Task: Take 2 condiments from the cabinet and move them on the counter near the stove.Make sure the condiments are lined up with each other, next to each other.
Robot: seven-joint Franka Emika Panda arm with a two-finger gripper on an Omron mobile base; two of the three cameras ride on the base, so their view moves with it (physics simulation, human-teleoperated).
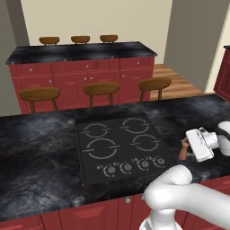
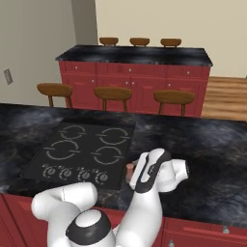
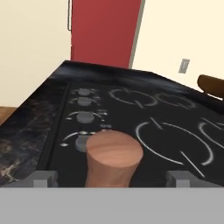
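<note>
One of the condiments, a small terracotta-brown shaker (image 1: 183,152) (image 2: 130,170) (image 3: 113,159), stands upright on the black counter (image 1: 36,148) just right of the stove's (image 1: 121,148) (image 2: 82,149) (image 3: 144,127) knob row. My gripper (image 1: 187,147) (image 3: 111,177) is level with the shaker and open. One dark fingertip (image 3: 43,177) sits on each side of the shaker, with a clear gap on both sides. In the right base view my white hand covers part of the shaker. The cabinet is out of view.
Behind the counter stand three wooden stools (image 1: 101,88) and a black-topped bar on red cabinets (image 1: 81,51). Bare black stone (image 2: 207,159) stretches right of the shaker. The hand view has a tall red panel (image 3: 105,30) past the counter's far end.
</note>
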